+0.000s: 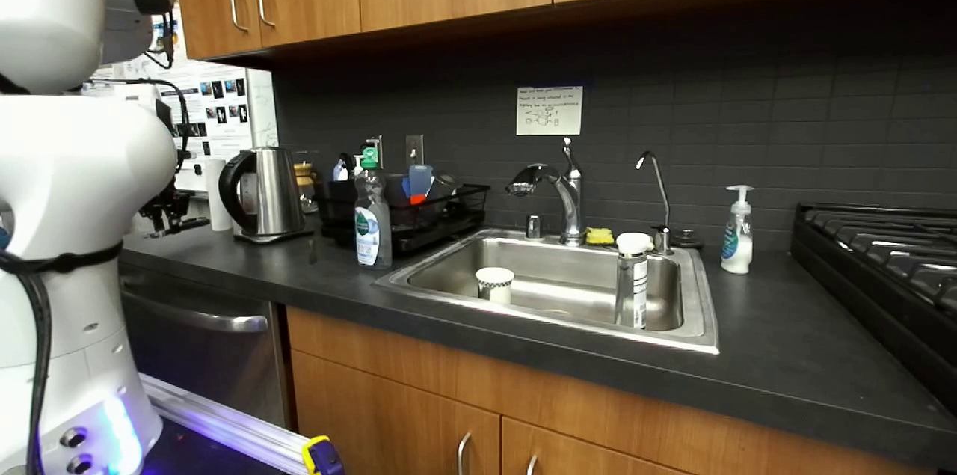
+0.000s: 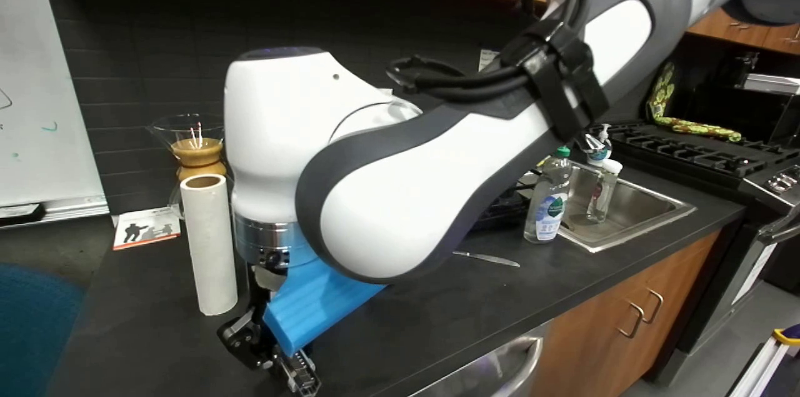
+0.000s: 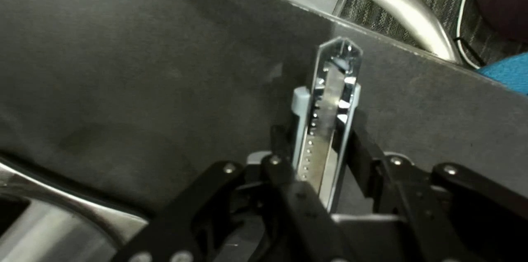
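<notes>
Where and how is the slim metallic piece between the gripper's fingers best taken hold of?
I'd grip the slim metallic piece across its long sides, behind its pointed end, fingers coming from above. It is narrow with nearly straight flanks, while the tip tapers and offers less to clamp; the countertop beneath it likely rules out coming from below.

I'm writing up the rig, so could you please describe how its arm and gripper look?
The arm is rounded, white and dark grey, with black cables strapped on; a blue block sits by its silvery ring. The black gripper has jointed fingers and shiny screws.
</notes>
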### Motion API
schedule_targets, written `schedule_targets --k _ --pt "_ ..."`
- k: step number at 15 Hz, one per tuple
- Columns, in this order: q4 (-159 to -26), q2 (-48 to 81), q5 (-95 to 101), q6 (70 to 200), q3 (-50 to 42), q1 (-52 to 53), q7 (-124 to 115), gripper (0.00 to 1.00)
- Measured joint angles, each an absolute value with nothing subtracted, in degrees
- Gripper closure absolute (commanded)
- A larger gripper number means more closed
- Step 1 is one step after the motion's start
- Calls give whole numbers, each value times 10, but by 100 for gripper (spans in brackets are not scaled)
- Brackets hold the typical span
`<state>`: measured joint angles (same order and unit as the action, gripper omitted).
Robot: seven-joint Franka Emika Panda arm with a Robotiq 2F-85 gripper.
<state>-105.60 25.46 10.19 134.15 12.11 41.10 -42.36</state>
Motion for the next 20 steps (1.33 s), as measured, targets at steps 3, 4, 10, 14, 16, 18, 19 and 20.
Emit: schedule_targets --k 3,4,10,14,16,18,19,20 --pt "-1045 264 104 1342 105 421 -470 85" --pt "-1041 267 107 1342 101 424 -486 85" --pt "-1020 290 113 1345 84 436 -561 85" --pt "-1002 304 114 1346 79 442 -582 36" --pt "-995 309 114 1346 77 444 -588 23" --pt "-990 310 115 1346 76 445 -590 10" --pt "-988 310 117 1346 76 446 -590 4" --pt "-986 310 121 1346 75 447 -590 0"
